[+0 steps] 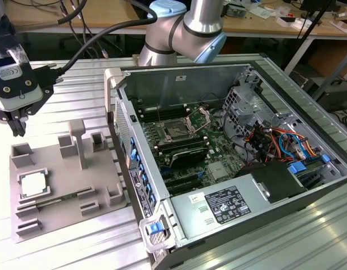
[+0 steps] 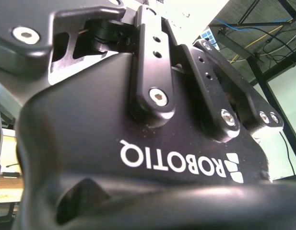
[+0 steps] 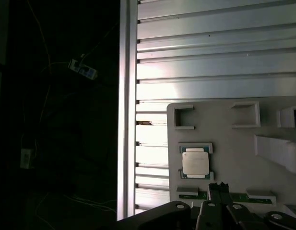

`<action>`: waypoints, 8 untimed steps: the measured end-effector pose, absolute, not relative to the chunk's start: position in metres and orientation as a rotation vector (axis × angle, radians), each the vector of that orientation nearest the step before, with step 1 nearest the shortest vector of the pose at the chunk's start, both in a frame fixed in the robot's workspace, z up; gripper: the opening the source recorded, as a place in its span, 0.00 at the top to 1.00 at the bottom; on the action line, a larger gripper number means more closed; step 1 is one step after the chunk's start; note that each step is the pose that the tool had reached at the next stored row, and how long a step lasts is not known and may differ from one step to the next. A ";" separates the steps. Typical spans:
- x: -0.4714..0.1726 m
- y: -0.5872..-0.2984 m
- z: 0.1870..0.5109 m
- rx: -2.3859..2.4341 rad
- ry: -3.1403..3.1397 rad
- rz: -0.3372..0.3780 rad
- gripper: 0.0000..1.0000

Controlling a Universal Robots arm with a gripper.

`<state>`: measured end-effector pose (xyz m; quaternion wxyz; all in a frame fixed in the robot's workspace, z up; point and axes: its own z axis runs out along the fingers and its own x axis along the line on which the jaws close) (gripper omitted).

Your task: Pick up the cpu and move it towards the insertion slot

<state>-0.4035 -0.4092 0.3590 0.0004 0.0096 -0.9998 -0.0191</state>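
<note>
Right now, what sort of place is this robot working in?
Probably a robotics lab or electronics workshop. An open desktop computer case lies on a ribbed aluminium table. A grey fixture tray beside it holds the cpu, and cluttered wooden workbenches stand behind.

The cpu [image 1: 32, 184] lies flat near a corner of the grey tray [image 1: 66, 174] on the tabletop [image 1: 77, 81]. The hand [image 1: 17, 125] hangs above the tray's far edge, seemingly clear of it.

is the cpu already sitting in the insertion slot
No, the cpu lies in a recess of the grey tray, outside the computer case that holds the insertion slot.
</note>
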 end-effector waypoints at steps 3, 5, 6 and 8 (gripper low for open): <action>-0.403 -0.409 0.358 0.030 -3.140 -0.060 0.89; -0.403 -0.409 0.358 0.030 -3.140 -0.060 0.89; -0.403 -0.409 0.358 0.030 -3.140 -0.060 0.89; -0.403 -0.409 0.357 0.030 -3.140 -0.060 0.89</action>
